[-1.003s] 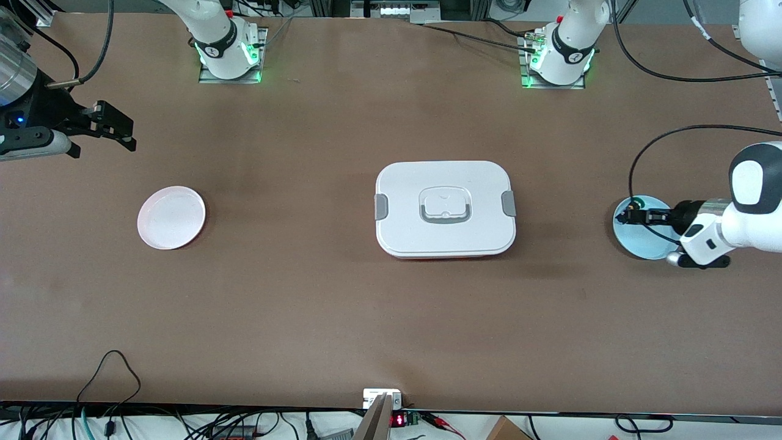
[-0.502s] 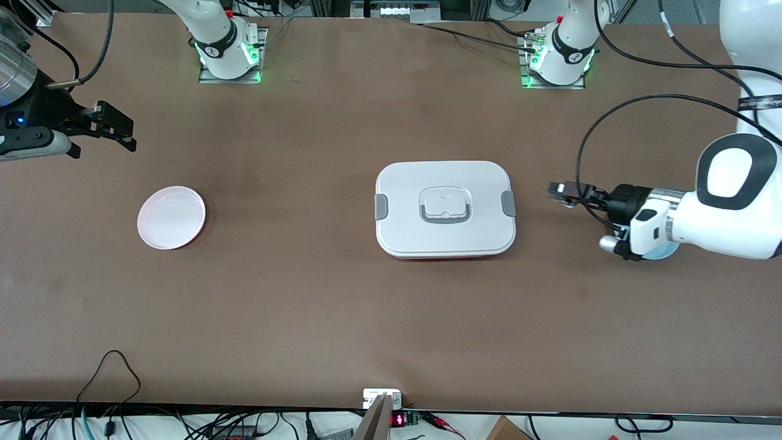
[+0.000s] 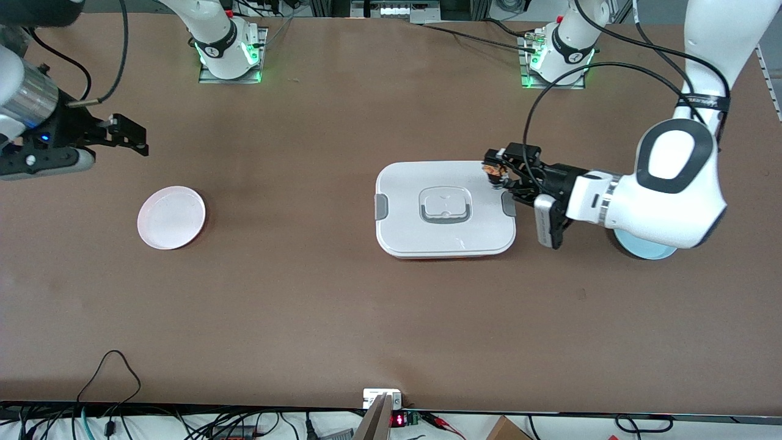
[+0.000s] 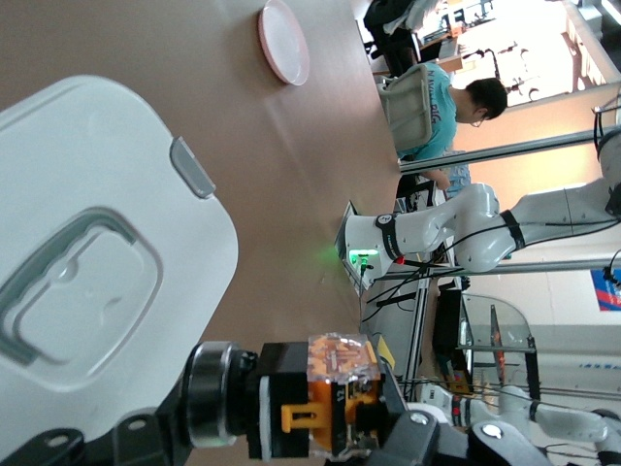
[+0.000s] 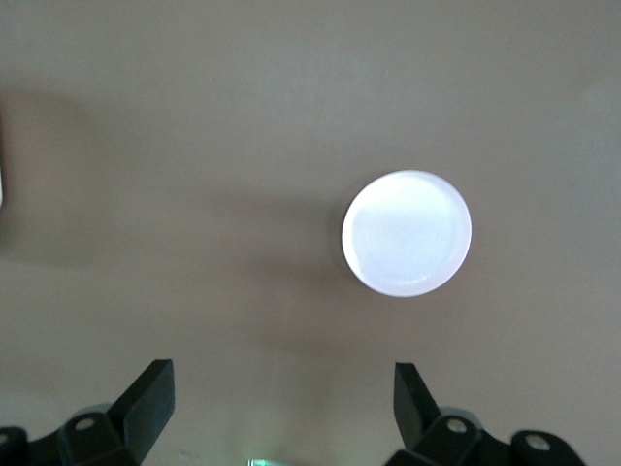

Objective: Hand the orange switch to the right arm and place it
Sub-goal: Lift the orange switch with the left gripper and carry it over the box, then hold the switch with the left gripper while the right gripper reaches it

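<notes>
My left gripper (image 3: 496, 171) is shut on the orange switch (image 3: 492, 170), a small black push-button with orange bands, and holds it in the air over the corner of the white lidded box (image 3: 445, 208) toward the left arm's end. In the left wrist view the orange switch (image 4: 325, 400) fills the space between the jaws, above the box lid (image 4: 87, 252). My right gripper (image 3: 128, 135) hangs open and empty in the air near the right arm's end of the table, its black fingertips (image 5: 150, 393) spread wide over bare table beside the pink plate (image 5: 407, 233).
A pink plate (image 3: 171, 217) lies toward the right arm's end. A light blue plate (image 3: 646, 249) lies toward the left arm's end, mostly hidden under the left arm. The white box stands mid-table. Cables run along the table edge nearest the front camera.
My left arm has lifted the orange switch off the blue plate and carried it to the white box's corner. My right gripper has shifted slightly toward the table's middle.
</notes>
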Robot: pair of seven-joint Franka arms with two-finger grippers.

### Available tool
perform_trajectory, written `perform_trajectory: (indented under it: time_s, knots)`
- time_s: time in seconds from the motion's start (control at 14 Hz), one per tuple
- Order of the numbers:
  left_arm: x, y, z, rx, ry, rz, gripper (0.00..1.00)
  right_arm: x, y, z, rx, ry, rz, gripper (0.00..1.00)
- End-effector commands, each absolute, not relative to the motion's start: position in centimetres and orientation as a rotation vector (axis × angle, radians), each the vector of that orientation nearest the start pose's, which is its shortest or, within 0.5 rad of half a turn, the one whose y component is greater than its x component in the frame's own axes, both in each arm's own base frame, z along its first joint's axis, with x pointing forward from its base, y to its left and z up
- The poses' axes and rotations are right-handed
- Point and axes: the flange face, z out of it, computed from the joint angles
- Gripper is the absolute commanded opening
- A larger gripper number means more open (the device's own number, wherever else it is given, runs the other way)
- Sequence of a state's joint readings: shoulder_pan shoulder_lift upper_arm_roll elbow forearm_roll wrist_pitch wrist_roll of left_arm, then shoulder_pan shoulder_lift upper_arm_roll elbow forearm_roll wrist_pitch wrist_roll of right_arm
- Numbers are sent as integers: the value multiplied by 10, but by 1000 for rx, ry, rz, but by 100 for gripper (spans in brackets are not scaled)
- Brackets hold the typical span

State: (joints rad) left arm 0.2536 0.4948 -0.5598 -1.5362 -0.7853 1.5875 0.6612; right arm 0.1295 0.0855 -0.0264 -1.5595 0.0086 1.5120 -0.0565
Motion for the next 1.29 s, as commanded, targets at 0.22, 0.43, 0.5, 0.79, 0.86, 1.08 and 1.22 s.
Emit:
perform_trajectory:
  time_s: [0.22, 0.43, 0.5, 0.79, 0.86, 1.08, 1.22]
  knots:
    - [602, -277, 426, 1738, -1114, 235, 5, 560, 94, 564, -2936, -313, 338, 100]
    - [590, -298, 403, 1630, -1115, 453, 3, 571, 123, 536, -2645, -248, 410, 100]
    - [592, -299, 405, 1614, -1115, 495, 2, 577, 130, 526, -2550, -214, 428, 100]
    - [586, -327, 418, 1597, -1092, 601, 0, 612, 166, 461, -2190, -14, 424, 100]
    - [579, -341, 416, 1591, -1105, 596, 0, 619, 181, 447, -2101, 47, 405, 100]
    - [575, -351, 415, 1594, -1110, 597, 0, 627, 250, 418, -1884, 203, 339, 100]
    - [575, -351, 415, 1594, -1106, 597, 0, 626, 290, 408, -1755, 261, 296, 100]
